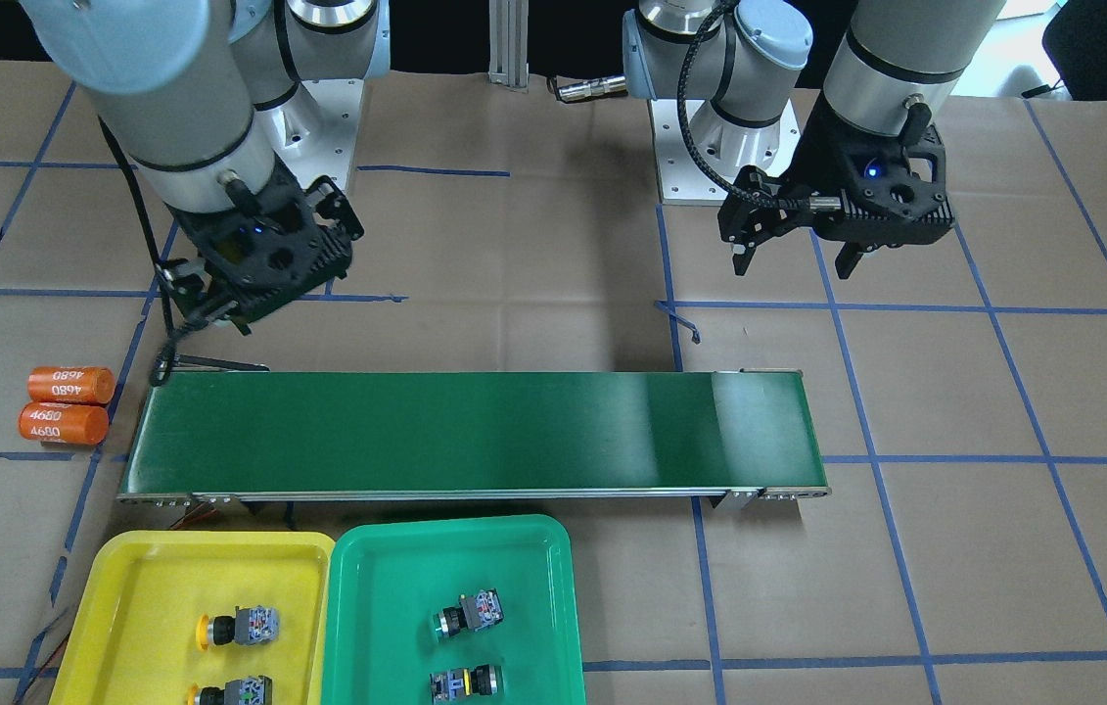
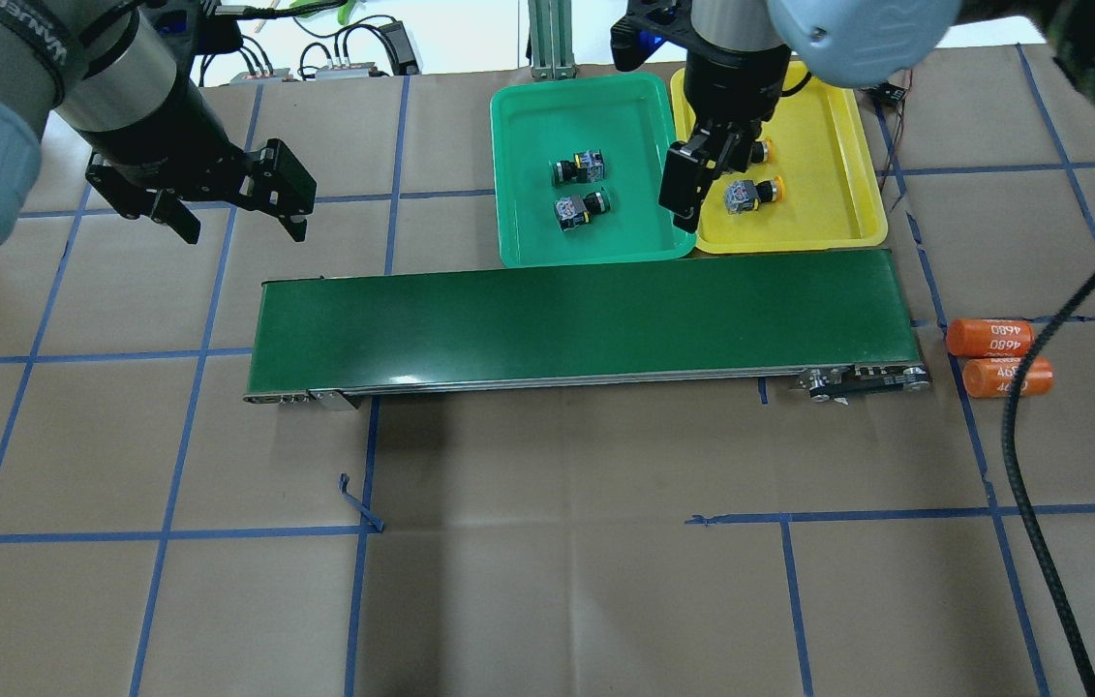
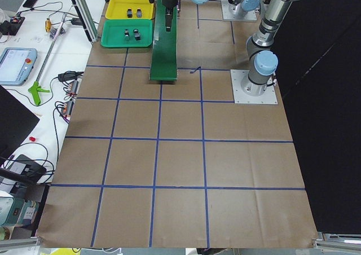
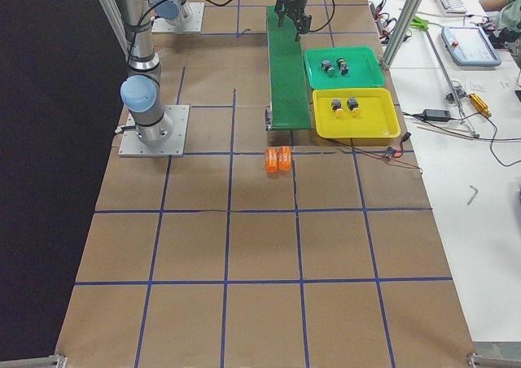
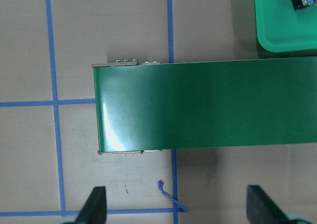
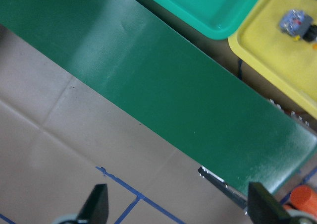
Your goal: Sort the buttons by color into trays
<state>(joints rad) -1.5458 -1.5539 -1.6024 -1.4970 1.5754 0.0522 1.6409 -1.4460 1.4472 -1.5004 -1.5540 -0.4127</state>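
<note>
Overhead exterior: buttons point(image 2: 578, 170) lie in trays point(image 2: 528, 126), apart from spread fingers point(image 2: 181, 219).

The table point(image 2: 547, 600) is wearing a covering of brown paper, with blue tape lines point(image 2: 165, 532) marking it into a grid of large squares. A long dark green conveyor belt point(image 2: 576, 319) is lying across the middle. Just beyond its far long edge, a green tray point(image 2: 528, 126) and a yellow tray point(image 2: 833, 126) are sitting side by side, their rims touching. Off the belt's end on the robot's right, two orange cylinders marked 4680 point(image 2: 989, 337) are lying on their sides next to each other. A loose curl of blue tape point(image 2: 360, 503) is lifting off the paper. Two grey mounting plates point(image 1: 675, 181) are sitting at the robot's edge.
</note>
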